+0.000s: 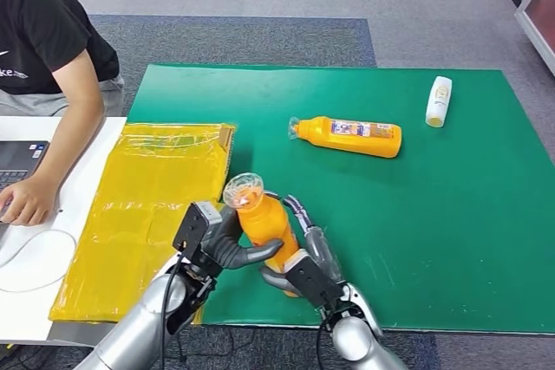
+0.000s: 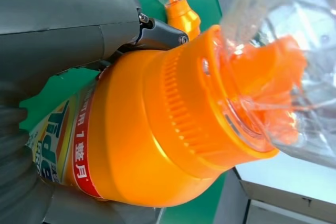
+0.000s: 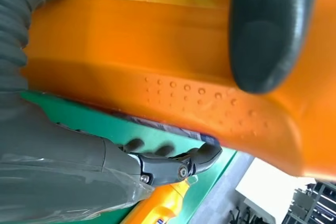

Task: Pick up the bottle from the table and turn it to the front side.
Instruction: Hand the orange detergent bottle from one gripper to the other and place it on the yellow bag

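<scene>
An orange detergent bottle with a clear plastic wrap over its cap is lifted near the front edge of the green mat, cap tilted toward the far left. My left hand grips its body from the left, and my right hand is open around it at the right and below. The left wrist view has the bottle close up, its red and white label toward my left hand. In the right wrist view my right hand is spread open beside the orange body, a dark fingertip in front of it.
A second orange bottle lies on its side mid-mat, and a small white bottle lies at the far right. A yellow plastic bag covers the mat's left part. A person sits at the far left by a laptop.
</scene>
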{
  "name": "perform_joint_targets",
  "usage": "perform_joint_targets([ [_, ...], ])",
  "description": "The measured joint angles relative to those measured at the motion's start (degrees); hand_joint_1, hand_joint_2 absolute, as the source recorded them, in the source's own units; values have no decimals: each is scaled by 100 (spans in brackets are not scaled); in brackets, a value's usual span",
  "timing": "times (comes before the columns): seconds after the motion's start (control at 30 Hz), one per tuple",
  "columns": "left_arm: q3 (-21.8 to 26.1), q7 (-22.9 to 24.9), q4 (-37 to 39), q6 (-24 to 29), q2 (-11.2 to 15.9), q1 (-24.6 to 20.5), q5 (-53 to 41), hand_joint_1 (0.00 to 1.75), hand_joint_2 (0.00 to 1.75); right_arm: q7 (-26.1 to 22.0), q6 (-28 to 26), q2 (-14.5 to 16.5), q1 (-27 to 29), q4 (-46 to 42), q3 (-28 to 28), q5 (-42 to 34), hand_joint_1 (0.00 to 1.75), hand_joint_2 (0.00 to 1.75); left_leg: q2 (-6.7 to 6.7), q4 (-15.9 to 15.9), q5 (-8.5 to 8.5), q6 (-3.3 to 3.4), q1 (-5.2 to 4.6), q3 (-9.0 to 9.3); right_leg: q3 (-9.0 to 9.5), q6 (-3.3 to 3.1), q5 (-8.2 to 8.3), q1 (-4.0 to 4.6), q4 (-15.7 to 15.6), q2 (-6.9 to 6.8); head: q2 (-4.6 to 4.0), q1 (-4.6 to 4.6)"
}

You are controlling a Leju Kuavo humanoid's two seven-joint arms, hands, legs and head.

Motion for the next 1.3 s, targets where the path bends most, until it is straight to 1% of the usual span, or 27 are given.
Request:
perform_joint_targets([
  [0.1,43,9,-1,-11,107,-9,-67,175,175,-2,-50,26,32,0,4,-5,0,175,0,0,0,0,0,0,-1,0,0,0,0,0,0,0],
  [0.2,126,36,-24,-3,256,-28,-338,175,175,2,-111,42,70,0,-1,-24,0,175,0,0,0,0,0,0,-1,0,0,0,1,0,0,0],
  [0.43,457,124,-308,-8,758,-134,-1389,175,175,8,-184,45,191,-1,-73,-20,0,175,0,0,1,-2,1,1,-2,-2,-1,0,6,1,0,0],
  [0.57,654,189,-473,-95,1061,-167,-1726,175,175,9,-186,51,281,-4,-144,11,0,175,0,0,2,-3,1,1,-4,-2,-1,1,8,0,0,0],
  [0.8,858,287,-803,-457,1548,-261,-1952,175,175,6,-175,81,401,-4,-292,47,0,175,1,0,2,-4,1,0,-7,-3,-1,0,8,1,0,1],
  [1.0,882,357,-913,-585,1835,-398,-2060,175,175,3,-159,94,429,-4,-365,50,0,175,1,0,3,-5,1,0,-9,-3,-1,1,9,1,0,-1],
  [1.2,873,459,-1002,-833,2186,-730,-2144,175,175,1,-108,104,482,-4,-444,47,0,175,1,0,5,-7,1,-1,-10,-4,-1,1,9,1,0,0],
  [1.3,859,539,-1026,-995,2314,-915,-2151,175,175,1,-70,110,494,-4,-490,46,0,175,1,0,5,-7,1,-1,-10,-4,-1,1,9,1,0,0],
])
